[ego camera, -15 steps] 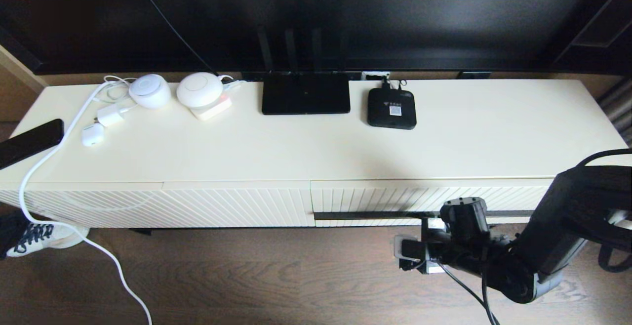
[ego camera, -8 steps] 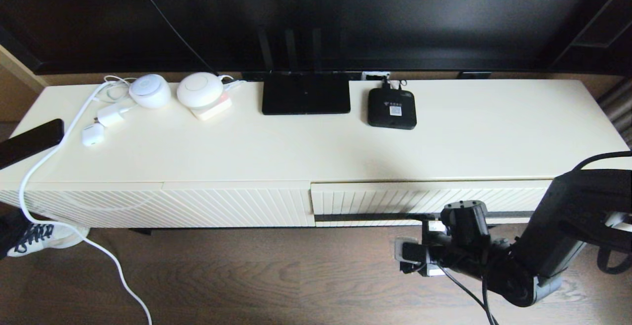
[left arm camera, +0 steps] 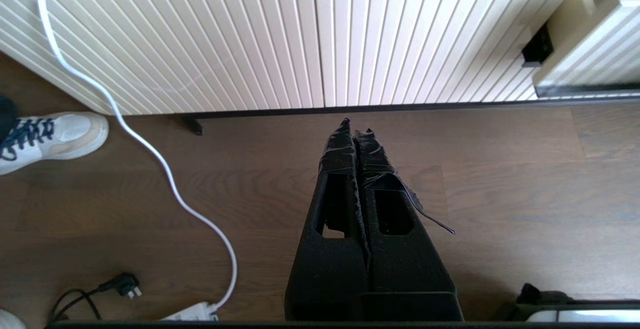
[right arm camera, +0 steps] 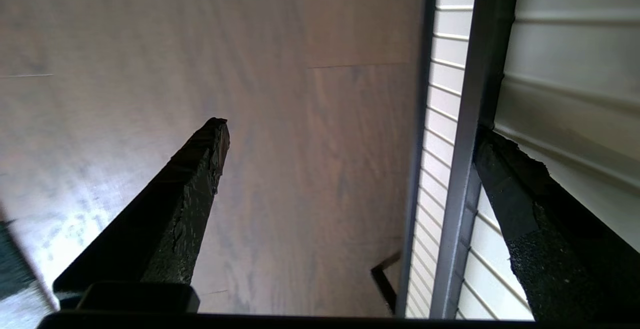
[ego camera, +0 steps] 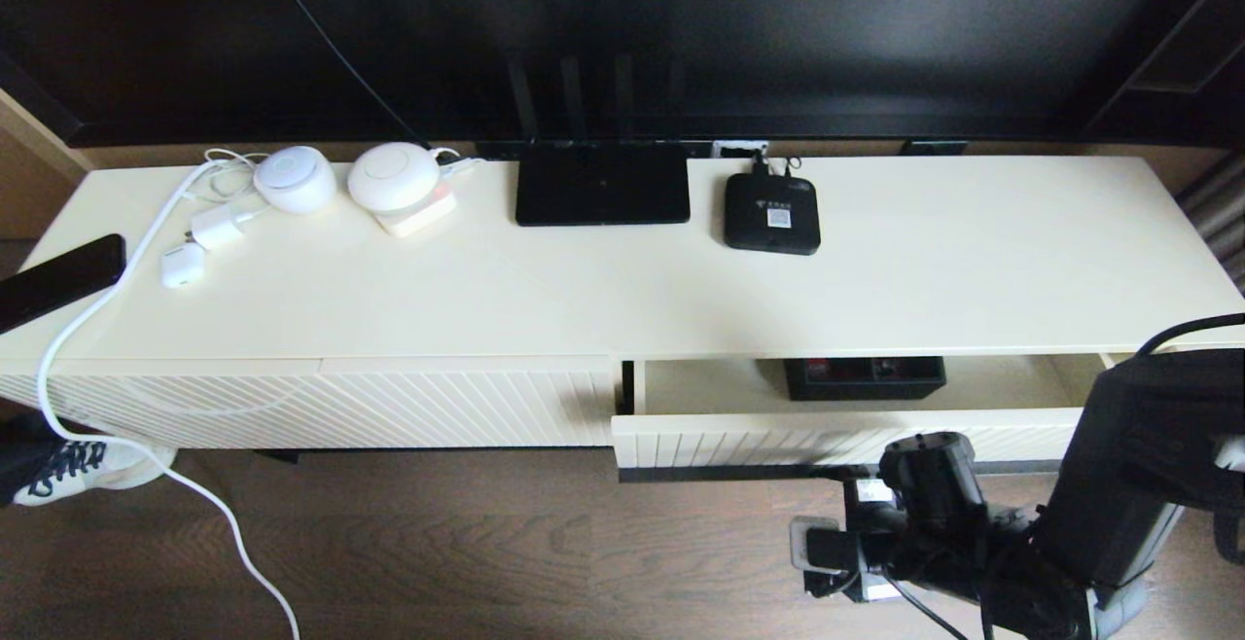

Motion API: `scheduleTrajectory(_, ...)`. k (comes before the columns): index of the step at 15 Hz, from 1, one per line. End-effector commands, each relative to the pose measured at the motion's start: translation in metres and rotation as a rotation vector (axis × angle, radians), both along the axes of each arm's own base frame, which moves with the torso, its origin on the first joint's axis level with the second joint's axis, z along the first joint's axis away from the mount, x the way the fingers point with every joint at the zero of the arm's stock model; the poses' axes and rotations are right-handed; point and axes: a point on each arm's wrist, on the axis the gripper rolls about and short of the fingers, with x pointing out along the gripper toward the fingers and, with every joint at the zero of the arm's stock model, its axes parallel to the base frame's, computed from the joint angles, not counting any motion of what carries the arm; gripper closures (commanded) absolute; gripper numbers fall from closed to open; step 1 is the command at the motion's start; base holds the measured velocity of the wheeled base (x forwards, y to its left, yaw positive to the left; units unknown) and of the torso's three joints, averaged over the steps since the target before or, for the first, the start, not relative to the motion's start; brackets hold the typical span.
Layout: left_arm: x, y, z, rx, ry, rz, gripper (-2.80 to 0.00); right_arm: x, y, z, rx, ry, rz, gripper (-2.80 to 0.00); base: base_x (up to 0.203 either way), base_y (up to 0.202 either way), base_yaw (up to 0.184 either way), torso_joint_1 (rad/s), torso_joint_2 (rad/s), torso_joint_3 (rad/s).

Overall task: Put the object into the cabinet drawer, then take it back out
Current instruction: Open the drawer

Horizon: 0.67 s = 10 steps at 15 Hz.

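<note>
The cabinet drawer (ego camera: 778, 438) stands partly pulled out, and its plain cream floor shows. Inside it, against the back, sits the object (ego camera: 865, 377), a black box with red packets. My right gripper (ego camera: 861, 486) is low in front of the drawer, open, with its jaws wide apart. One of its fingers (right arm camera: 505, 179) is hooked behind the long dark handle bar (right arm camera: 470, 119); the other finger (right arm camera: 200, 164) hangs free over the wooden floor. Nothing is held between them. My left gripper (left arm camera: 355, 128) is shut and empty, low over the floor before the ribbed front without a handle (left arm camera: 210, 39).
On the cabinet top (ego camera: 973, 270) lie a flat black router (ego camera: 602, 195), a small black set-top box (ego camera: 771, 214), white round devices (ego camera: 393, 176) and chargers. A white cable (ego camera: 88, 329) trails to the floor beside a shoe (ego camera: 68, 465). A dark screen stands behind.
The drawer was shut a second ago and has slid out toward me, with my right gripper drawing back on the handle bar. The black box inside has come into sight.
</note>
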Motion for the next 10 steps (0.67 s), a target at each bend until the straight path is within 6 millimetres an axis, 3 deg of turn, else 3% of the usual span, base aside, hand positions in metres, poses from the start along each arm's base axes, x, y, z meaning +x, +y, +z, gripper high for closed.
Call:
scheduleTrajectory(1, 0.0, 0.0, 0.0, 0.0, 0.001, 0.0, 0.0, -0.014, 0.002, 0.006, -0.003, 0.0, 0.029, -2.8, 0.0, 0.0, 0.0, 0.0, 0.0, 0.0)
scheduleTrajectory(4, 0.0, 0.0, 0.0, 0.0, 0.001, 0.0, 0.0, -0.033, 0.006, 0.012, -0.009, 0.013, 0.064, -2.8, 0.0, 0.0, 0.0, 0.0, 0.0, 0.0)
scheduleTrajectory(10, 0.0, 0.0, 0.0, 0.0, 0.0, 0.0, 0.0, -0.049, 0.004, 0.043, 0.02, -0.065, 0.081, -2.8, 0.0, 0.0, 0.0, 0.0, 0.0, 0.0)
